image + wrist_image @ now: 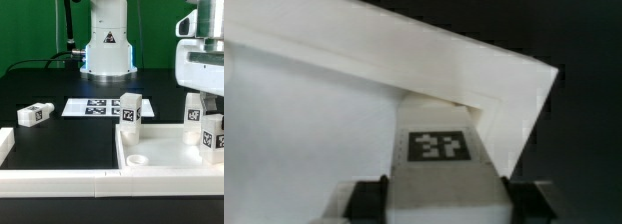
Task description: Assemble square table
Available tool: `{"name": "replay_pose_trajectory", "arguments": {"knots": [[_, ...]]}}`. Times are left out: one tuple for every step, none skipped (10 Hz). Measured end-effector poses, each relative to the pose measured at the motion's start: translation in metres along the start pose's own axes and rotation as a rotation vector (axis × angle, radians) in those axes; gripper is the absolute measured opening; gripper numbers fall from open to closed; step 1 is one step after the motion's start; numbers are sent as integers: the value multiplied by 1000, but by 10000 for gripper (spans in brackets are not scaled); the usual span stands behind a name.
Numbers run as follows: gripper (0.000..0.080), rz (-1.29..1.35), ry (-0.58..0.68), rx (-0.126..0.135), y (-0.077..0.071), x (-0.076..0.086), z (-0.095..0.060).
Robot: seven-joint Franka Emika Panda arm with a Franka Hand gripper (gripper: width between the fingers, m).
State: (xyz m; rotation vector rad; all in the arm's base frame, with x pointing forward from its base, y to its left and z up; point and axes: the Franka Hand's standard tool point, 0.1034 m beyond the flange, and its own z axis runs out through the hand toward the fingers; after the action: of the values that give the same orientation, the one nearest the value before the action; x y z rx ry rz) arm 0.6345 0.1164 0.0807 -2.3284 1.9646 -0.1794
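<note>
1. Leg post [211, 133]: upright, long axis vertical, over square panel [160, 152] corner, ext view's right
2. Around: 2nd post [130, 110] upright at panel's corner, ext view's left; 3rd post [33, 115] lying on table [70, 135]; marker board [95, 107] behind; rails [60, 182] in front
3. Gripper [450, 198]: part-closed, pinching leg post's sides

You see the gripper [441, 196] with its two dark fingers [374, 196] set against either side of a white leg [441, 120]. The leg's black-and-white tag [441, 146] faces the camera. Its far end reaches the panel's [304, 120] inside corner, where the raised rim [438, 50] turns. Dark desk [580, 35] shows beyond.
</note>
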Motion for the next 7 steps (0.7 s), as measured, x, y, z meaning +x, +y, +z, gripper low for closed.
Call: {"name": "replay_pose_trajectory", "arguments": {"knots": [[287,53,-6,1,0,0,0],[287,46,-5,2,0,0,0],[469,25,-5,2,0,0,0],[469,15,-5,2,0,0,0],[616,-95,-4,2,1,2,0],[616,-244,1,3,1,1,1],[644,-374,3,7,1,-1,1]]}}
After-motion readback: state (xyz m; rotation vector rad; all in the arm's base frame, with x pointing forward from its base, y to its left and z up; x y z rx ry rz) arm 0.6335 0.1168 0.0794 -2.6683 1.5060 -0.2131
